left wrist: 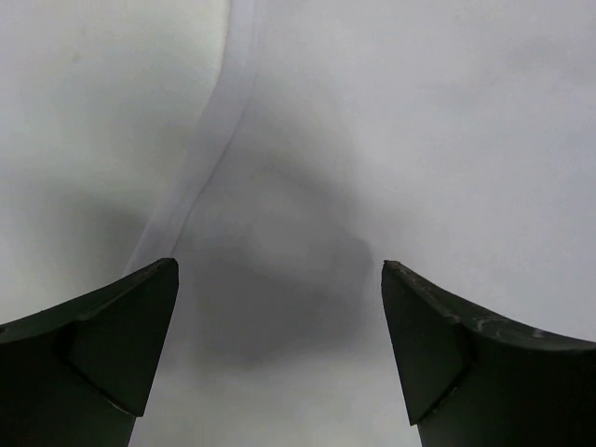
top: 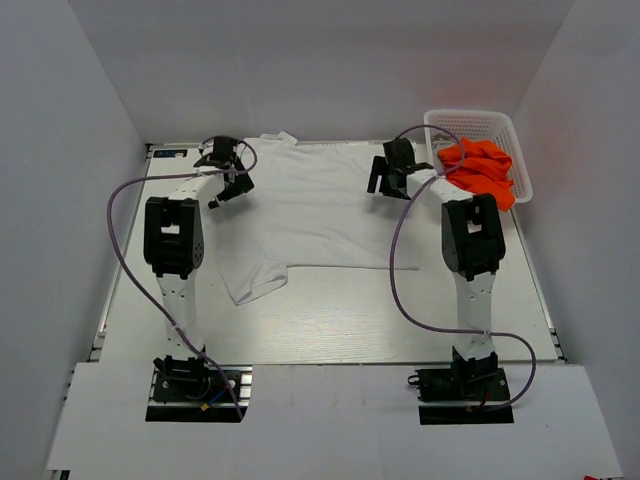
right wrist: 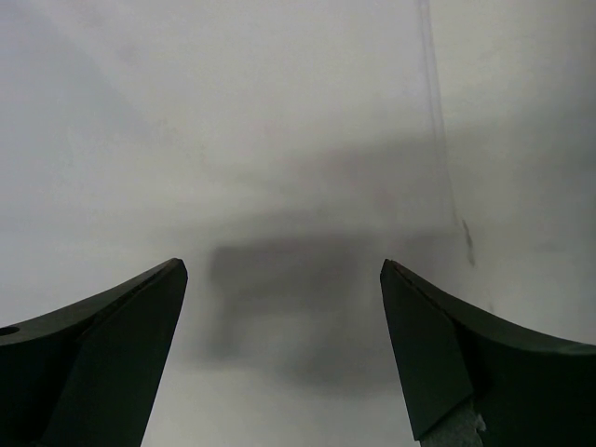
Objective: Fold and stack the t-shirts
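As our left gripper (left wrist: pixel 279 270) and right gripper (right wrist: pixel 284 268) hang open over the white cloth t-shirt (top: pixel 320 215), uneven grabs could bunch it; its edges look blurry.

Right gripper (right wrist: pixel 282 270) seen from its own wrist: two dark wedge-shaped fingers (right wrist: pixel 88 358) rise from the lower corners, set wide apart, with nothing between them. Beyond the gripper a plain white surface (right wrist: pixel 186 112) fills the view; cloth or tabletop cannot be told. A soft grey shadow (right wrist: pixel 289 307) lies on it between and just above the fingertips. Above the finger on the picture's right, a thin faint line (right wrist: pixel 440 140) runs down from the top edge, ending near a small dark streak (right wrist: pixel 467 244)
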{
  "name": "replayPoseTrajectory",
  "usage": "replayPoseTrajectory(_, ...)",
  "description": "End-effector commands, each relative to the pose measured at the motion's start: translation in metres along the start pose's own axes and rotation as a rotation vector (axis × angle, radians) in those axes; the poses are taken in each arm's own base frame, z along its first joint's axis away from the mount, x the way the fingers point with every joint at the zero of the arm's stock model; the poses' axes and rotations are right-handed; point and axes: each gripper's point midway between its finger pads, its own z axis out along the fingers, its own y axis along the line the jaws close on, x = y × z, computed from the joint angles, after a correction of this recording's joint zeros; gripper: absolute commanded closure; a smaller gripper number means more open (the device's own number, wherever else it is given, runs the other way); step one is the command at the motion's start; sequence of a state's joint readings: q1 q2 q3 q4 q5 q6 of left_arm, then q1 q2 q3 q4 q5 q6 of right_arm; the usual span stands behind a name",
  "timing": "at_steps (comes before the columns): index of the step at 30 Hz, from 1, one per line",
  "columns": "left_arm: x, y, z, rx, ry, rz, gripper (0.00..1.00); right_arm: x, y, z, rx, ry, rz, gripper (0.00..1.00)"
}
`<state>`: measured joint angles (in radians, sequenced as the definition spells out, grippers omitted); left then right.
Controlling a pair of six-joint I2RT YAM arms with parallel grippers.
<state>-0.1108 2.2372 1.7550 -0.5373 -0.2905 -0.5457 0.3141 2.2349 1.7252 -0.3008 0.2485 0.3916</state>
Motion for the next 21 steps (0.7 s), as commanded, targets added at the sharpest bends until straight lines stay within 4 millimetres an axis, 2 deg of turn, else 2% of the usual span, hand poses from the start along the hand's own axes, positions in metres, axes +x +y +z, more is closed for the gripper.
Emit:
replayPoseTrajectory(1, -0.038, -0.003, -0.077, 0.066, -0.114, -0.006, 0.00, -0.044, -0.001, -0.068, 0.010, -0.147, -0.035, 0.10)
replayPoseTrajectory(2, -0.036, 0.006, -0.101, 0.076, -0.129, -0.022, 0.00, -0.052, 0.001, -0.085, 0.006, -0.183, -0.026, 0.10)
replayPoseTrajectory(3, -0.026, 0.006, -0.113, 0.116, -0.097, -0.028, 0.00, -0.050, -0.006, -0.092, 0.038, -0.195, 0.014, 0.10)
replayPoseTrajectory(4, -0.017, 0.010, -0.125, 0.124, -0.071, -0.051, 0.00, -0.028, -0.015, -0.099, 0.055, -0.166, 0.017, 0.10)
replayPoseTrajectory(5, 0.011, 0.022, -0.127, 0.104, -0.003, -0.087, 0.00, -0.034, -0.014, -0.116, 0.036, -0.200, 0.041, 0.10)
replayPoseTrajectory(6, 0.015, 0.024, -0.155, 0.159, -0.001, -0.106, 0.00, -0.014, -0.022, -0.115, 0.045, -0.168, 0.069, 0.10)
replayPoseTrajectory(7, 0.029, 0.025, -0.165, 0.190, 0.014, -0.097, 0.00, -0.012, -0.024, -0.120, 0.034, -0.181, 0.087, 0.10)
replayPoseTrajectory(8, 0.067, 0.039, -0.161, 0.181, 0.090, -0.116, 0.00, -0.007, -0.028, -0.138, 0.018, -0.196, 0.110, 0.10)
replayPoseTrajectory(9, 0.084, 0.039, -0.171, 0.226, 0.133, -0.129, 0.00, 0.010, -0.034, -0.136, 0.030, -0.176, 0.124, 0.10)
replayPoseTrajectory(10, 0.083, 0.042, -0.193, 0.277, 0.100, -0.151, 0.00, 0.008, -0.035, -0.146, 0.017, -0.197, 0.137, 0.10)
replayPoseTrajectory(11, 0.116, 0.052, -0.191, 0.273, 0.155, -0.148, 0.00, 0.024, -0.045, -0.148, 0.036, -0.179, 0.153, 0.10)
replayPoseTrajectory(13, 0.142, 0.060, -0.203, 0.294, 0.207, -0.172, 0.00, 0.025, -0.046, -0.156, 0.026, -0.196, 0.185, 0.10)
replayPoseTrajectory(14, 0.163, 0.073, -0.202, 0.264, 0.244, -0.184, 0.00, 0.029, -0.050, -0.156, 0.033, -0.188, 0.197, 0.10)
replayPoseTrajectory(15, 0.168, 0.074, -0.214, 0.300, 0.241, -0.197, 0.00, 0.032, -0.052, -0.161, 0.036, -0.180, 0.200, 0.10)
replayPoseTrajectory(16, 0.177, 0.078, -0.218, 0.297, 0.253, -0.198, 0.00, 0.040, -0.051, -0.161, 0.036, -0.157, 0.212, 0.10)
replayPoseTrajectory(17, 0.196, 0.088, -0.217, 0.279, 0.292, -0.202, 0.00, 0.047, -0.053, -0.159, 0.037, -0.141, 0.217, 0.10)
replayPoseTrajectory(19, 0.206, 0.094, -0.222, 0.288, 0.290, -0.195, 0.00, 0.061, -0.050, -0.160, -0.006, -0.126, 0.233, 0.10)
replayPoseTrajectory(20, 0.218, 0.102, -0.218, 0.251, 0.314, -0.200, 0.00, 0.062, -0.048, -0.161, -0.025, -0.133, 0.240, 0.10)
replayPoseTrajectory(21, 0.220, 0.104, -0.218, 0.251, 0.314, -0.200, 0.00, 0.068, -0.049, -0.166, -0.039, -0.132, 0.246, 0.10)
